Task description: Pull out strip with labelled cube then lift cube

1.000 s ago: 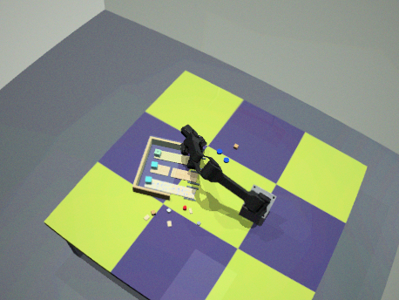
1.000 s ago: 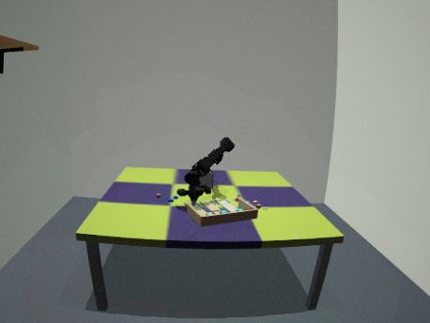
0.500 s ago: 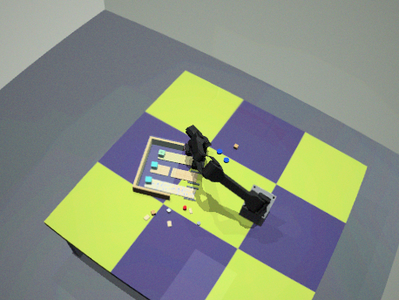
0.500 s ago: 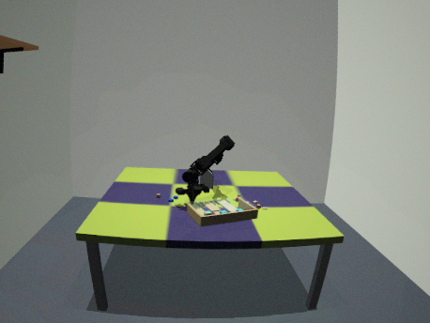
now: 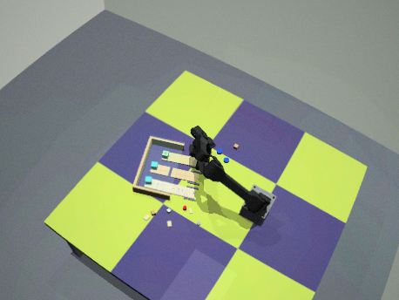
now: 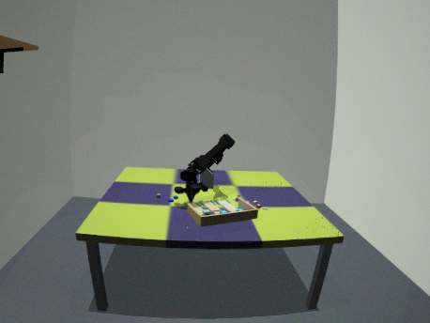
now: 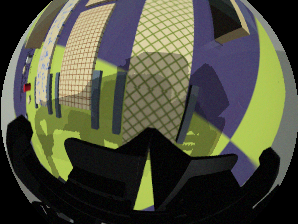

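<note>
My gripper (image 6: 191,200) (image 7: 150,132) is shut on the near end of a cream strip with a green lattice (image 5: 182,159) (image 7: 162,30). It is drawing the strip out. A paler green cube (image 5: 165,153) with faint marks stands at that strip's far end. The middle strip, with a brown grid (image 5: 183,174) (image 7: 82,55), has a gap between two pieces; a cyan cube (image 5: 154,165) stands at its far end. A white strip with blue specks (image 5: 172,189) (image 7: 50,50) looks unbroken and has another cyan cube (image 5: 148,179) at its far end.
A low wooden frame (image 5: 142,164) (image 6: 230,219) walls the strips' far ends and sides. Dark guide rails (image 7: 119,102) flank the near ends. Blue discs (image 5: 219,152) and a small brown block (image 5: 236,146) lie to one side. A red piece (image 5: 185,207) and several small blocks lie on the other.
</note>
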Controlling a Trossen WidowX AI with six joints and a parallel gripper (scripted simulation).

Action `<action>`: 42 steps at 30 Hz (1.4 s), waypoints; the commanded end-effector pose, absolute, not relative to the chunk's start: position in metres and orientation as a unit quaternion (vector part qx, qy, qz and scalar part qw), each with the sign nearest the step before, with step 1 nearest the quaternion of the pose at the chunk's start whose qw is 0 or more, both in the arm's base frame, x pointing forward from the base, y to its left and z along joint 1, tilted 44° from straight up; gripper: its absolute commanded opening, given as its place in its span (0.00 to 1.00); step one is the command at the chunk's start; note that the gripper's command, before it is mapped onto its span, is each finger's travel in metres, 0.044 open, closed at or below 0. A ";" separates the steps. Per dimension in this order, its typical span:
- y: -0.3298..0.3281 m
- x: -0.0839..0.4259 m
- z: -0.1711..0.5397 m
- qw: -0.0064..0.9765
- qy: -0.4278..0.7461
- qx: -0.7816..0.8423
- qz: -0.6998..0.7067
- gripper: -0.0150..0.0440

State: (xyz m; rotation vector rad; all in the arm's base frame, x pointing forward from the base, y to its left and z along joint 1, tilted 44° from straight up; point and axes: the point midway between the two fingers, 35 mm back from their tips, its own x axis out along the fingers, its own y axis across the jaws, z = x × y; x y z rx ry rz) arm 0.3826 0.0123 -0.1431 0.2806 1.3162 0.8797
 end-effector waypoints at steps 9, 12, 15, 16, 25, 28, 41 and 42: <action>0.009 0.359 -0.152 0.688 0.597 0.124 0.395 0.25; 0.008 0.355 -0.154 0.688 0.597 0.124 0.394 0.25; 0.006 0.351 -0.155 0.688 0.597 0.124 0.394 0.25; 0.006 0.349 -0.155 0.688 0.597 0.124 0.394 0.25; 0.002 0.337 -0.158 0.687 0.597 0.124 0.394 0.25; 0.001 0.333 -0.160 0.687 0.597 0.124 0.394 0.25; -0.005 0.315 -0.164 0.687 0.598 0.124 0.394 0.25; -0.005 0.314 -0.165 0.687 0.598 0.124 0.394 0.25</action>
